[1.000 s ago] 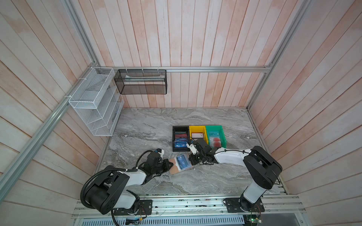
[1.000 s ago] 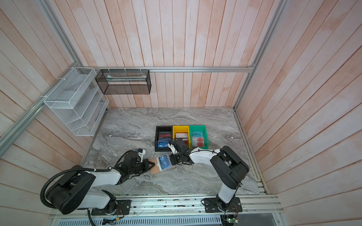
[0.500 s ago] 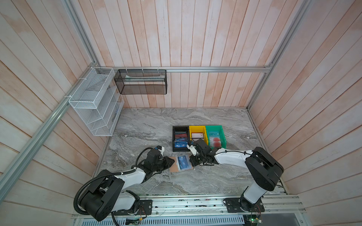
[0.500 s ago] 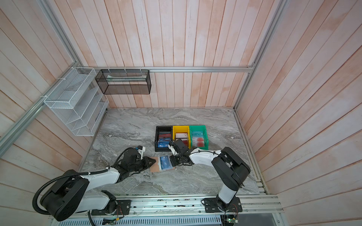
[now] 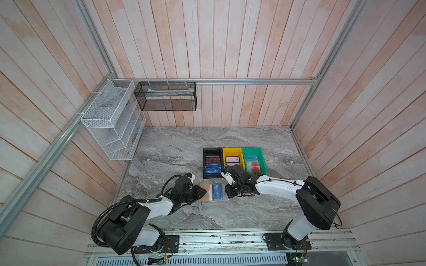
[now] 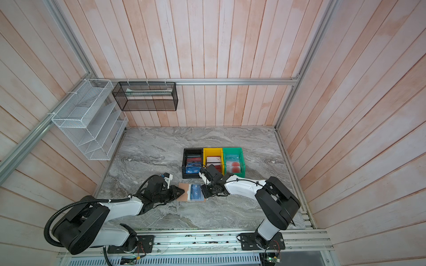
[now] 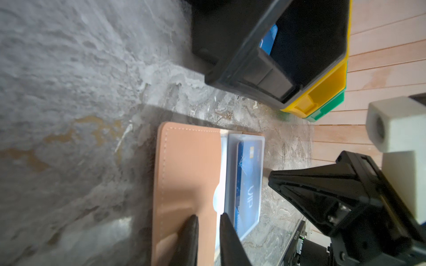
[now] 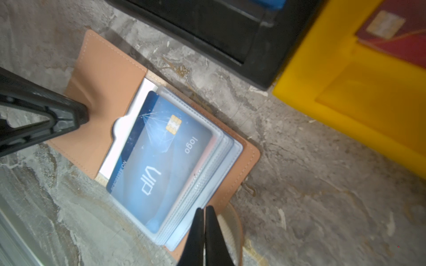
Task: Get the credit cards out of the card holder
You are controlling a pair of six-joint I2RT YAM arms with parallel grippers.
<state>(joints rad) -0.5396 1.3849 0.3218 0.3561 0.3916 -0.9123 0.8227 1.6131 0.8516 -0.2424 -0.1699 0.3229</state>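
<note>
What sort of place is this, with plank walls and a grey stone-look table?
Most likely a robot test booth, not a home or shop. A left arm and a right arm are bolted to a metal rail at the edge of the table, aluminium bars frame the walls, and three plastic bins sit ready.

bins [image 5: 231, 150] just behind card holder [image 5: 205, 193], narrow gap btwn, tabletop [image 5: 219, 214] free in front

The left arm [image 5: 159, 206] and right arm [image 5: 276, 187] stretch low, inward. The left gripper [image 7: 208, 226] has jaws a narrow gap apart; the right gripper [image 8: 204, 216] has jaws pressed together.
</note>
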